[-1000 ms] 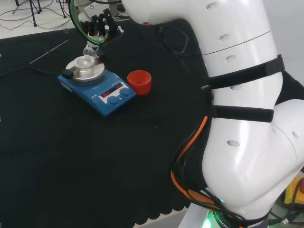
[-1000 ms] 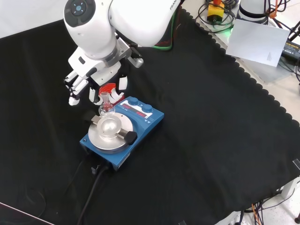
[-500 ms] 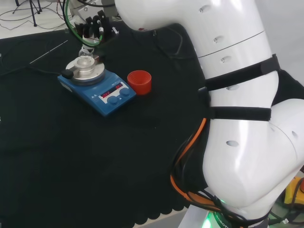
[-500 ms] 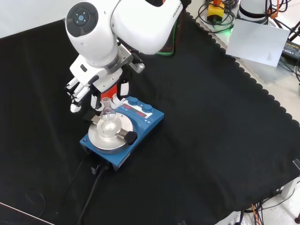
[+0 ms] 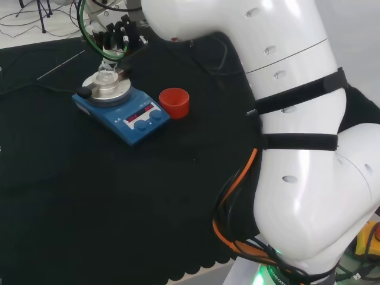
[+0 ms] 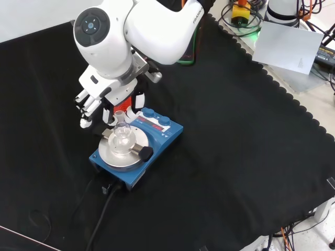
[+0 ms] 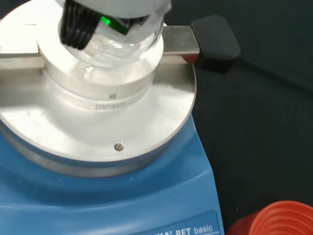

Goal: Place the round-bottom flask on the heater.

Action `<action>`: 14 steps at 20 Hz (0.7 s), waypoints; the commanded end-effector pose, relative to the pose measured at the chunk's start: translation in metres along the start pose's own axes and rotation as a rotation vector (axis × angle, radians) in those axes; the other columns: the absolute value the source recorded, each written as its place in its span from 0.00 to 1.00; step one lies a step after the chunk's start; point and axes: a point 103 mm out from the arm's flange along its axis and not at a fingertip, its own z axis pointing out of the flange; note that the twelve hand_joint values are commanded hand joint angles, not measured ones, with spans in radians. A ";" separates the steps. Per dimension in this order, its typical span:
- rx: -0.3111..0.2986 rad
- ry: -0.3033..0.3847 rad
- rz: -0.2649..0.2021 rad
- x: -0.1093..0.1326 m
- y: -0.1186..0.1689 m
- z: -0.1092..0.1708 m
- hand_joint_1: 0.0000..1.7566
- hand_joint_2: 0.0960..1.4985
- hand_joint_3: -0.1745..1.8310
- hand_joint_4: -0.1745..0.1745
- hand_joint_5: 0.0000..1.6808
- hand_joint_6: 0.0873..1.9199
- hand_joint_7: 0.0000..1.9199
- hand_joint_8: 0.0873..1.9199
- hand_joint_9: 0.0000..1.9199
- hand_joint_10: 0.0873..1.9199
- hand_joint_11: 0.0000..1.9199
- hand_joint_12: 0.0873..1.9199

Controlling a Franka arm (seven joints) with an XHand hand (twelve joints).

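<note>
The flask (image 6: 121,133) sits with its round belly in the metal bowl on top of the heater (image 6: 137,146), neck upright; in the wrist view its glass (image 7: 117,41) rests inside the raised ring of the silver plate; the heater stands toward the far left corner of the counter (image 5: 71,196) in the head view, with a red ribbed stand (image 5: 174,102) just beside it; the hand (image 6: 107,94) is close above and behind the flask's neck, and I cannot tell whether the fingers (image 6: 84,112) are pinching the neck or have let go, since the neck is clear and partly hidden by them; the risks, as I judge them: if the fingers are holding the neck, any sideways pull of the arm could tip the flask out of the bowl or drag it against the rim; if they are free, a finger lifting away at an angle could catch the lip and knock the flask over, because a round bottom has no flat to steady it; a fall onto the metal plate or the black knob (image 7: 215,36) at its side could crack the glass; a straight rise, fingers spread clear of the neck, looks safest
</note>
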 end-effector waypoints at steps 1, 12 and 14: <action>0.000 -0.007 -0.006 0.005 0.009 -0.001 0.64 0.38 0.44 1.00 0.75 0.34 0.11 0.25 0.19 0.29 0.00 0.69; 0.011 -0.031 -0.015 0.016 0.016 0.000 0.64 0.38 0.44 1.00 0.75 0.34 0.11 0.25 0.19 0.29 0.00 0.69; 0.010 -0.026 -0.018 0.014 0.016 0.001 0.64 0.38 0.44 1.00 0.75 0.34 0.11 0.25 0.19 0.29 0.00 0.69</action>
